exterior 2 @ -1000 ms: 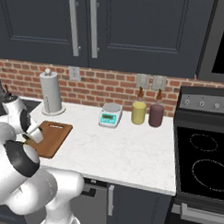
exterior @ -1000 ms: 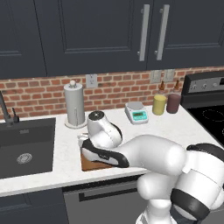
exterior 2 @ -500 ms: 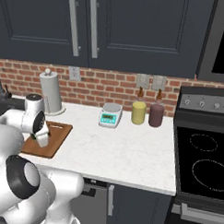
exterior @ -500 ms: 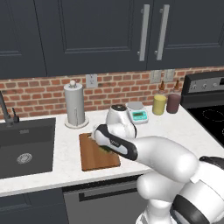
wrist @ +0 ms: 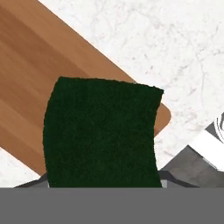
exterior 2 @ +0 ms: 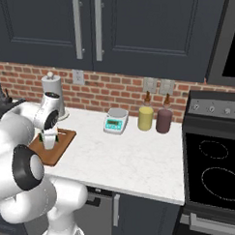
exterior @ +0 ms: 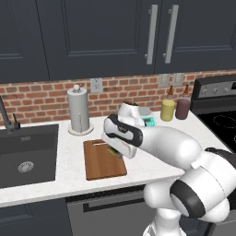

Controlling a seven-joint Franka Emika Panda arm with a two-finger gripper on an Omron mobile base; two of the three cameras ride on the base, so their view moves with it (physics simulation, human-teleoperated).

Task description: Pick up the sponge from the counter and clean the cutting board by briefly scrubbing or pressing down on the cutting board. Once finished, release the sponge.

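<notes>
Seen from the left base view, the gripper (exterior: 115, 152) hangs over the right half of the cutting board (exterior: 102, 162), clamped on the sponge (exterior: 113, 151) (a sliver of green under the white hand). From the right base view, the gripper (exterior 2: 49, 142) sits above the board (exterior 2: 57, 150), the white counter (exterior 2: 122, 156) stretching off to its right. Through the hand view, the dark sponge (wrist: 103, 133) lies across the board's edge (wrist: 26, 83).

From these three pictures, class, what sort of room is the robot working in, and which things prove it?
A rendered home kitchen: a dark sink set in the white counter, a stove at the right, and a wooden cutting board beside a paper-towel roll.
</notes>
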